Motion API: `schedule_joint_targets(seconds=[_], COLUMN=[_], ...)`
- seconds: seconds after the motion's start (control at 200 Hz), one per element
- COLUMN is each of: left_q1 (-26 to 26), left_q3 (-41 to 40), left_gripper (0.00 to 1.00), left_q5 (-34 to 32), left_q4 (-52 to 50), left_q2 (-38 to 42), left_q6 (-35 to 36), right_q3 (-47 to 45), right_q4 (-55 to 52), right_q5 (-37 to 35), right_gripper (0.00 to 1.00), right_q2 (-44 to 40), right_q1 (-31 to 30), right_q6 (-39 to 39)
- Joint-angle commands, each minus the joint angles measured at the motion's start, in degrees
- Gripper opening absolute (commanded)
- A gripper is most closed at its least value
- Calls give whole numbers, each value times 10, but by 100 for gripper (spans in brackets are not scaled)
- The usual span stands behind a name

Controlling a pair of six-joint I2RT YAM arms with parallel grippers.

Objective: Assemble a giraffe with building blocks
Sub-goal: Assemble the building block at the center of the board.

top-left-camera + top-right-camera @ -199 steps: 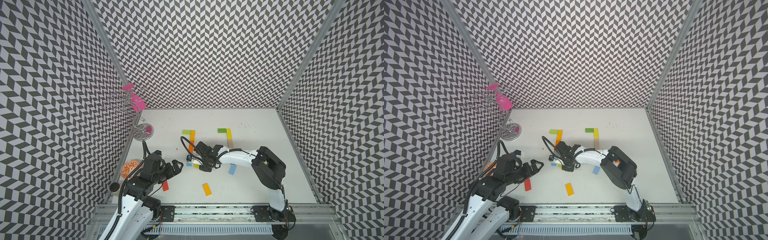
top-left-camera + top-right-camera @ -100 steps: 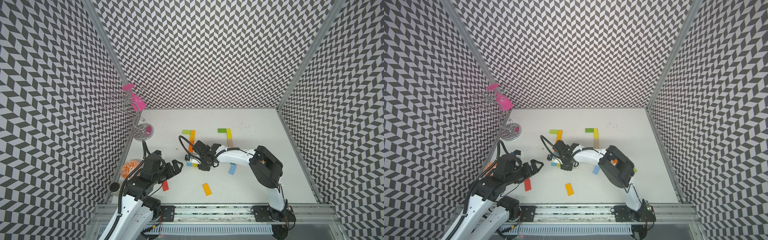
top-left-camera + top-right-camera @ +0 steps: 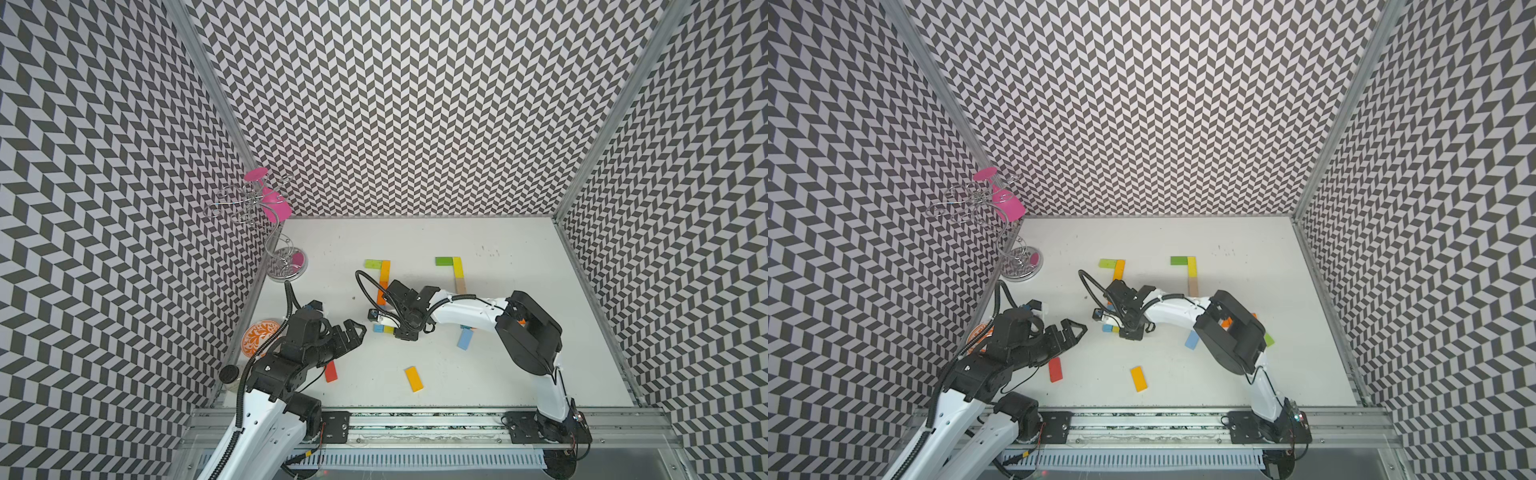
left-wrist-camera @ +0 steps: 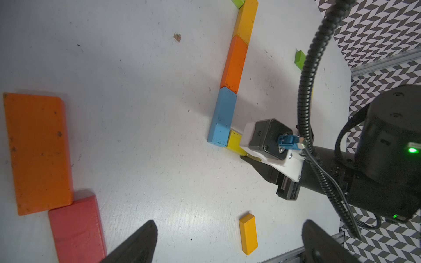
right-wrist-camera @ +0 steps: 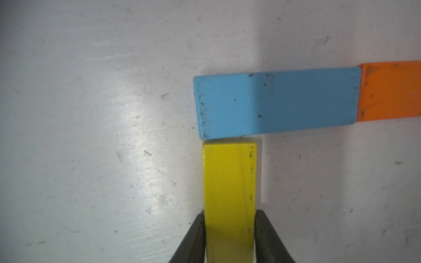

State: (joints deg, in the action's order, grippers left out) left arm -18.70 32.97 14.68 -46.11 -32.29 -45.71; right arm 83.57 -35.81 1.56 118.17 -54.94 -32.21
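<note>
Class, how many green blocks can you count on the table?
3. The light green block abuts the amber block; the dark green block abuts the far yellow block; the third green block peeks from behind the right arm. Arms may hide more.

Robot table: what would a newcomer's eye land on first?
The black-and-white zigzag walls dominate all around. Mid-table, the right gripper pinches a yellow block, its end against a blue block. A pink cup hangs on a wire stand in the far left corner.

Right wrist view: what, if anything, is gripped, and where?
The right gripper pinches the yellow block across its long sides, at the end opposite the blue block.
</note>
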Motion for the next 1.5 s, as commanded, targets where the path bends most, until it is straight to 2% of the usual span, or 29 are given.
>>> schedule_joint_targets(seconds=[0.0, 0.396, 1.012, 1.217, 1.497], left_q1=[2, 2, 2, 2, 2], left_q3=[3, 4, 4, 6, 9], left_gripper=[99, 99, 99, 99, 100], left_q5=[-6, -8, -11, -11, -14], left_q4=[1, 0, 1, 2, -3], left_q2=[0, 0, -1, -4, -4], left_q6=[5, 8, 9, 10, 10], right_q3=[11, 23, 24, 29, 28], right_q4=[-2, -10, -19, -20, -20], right_q5=[2, 6, 17, 12, 3], right_gripper=[35, 37, 32, 37, 53], right_q2=[22, 27, 23, 24, 7], right_q1=[1, -2, -4, -5, -5], right_q6=[-12, -16, -43, -44, -42])
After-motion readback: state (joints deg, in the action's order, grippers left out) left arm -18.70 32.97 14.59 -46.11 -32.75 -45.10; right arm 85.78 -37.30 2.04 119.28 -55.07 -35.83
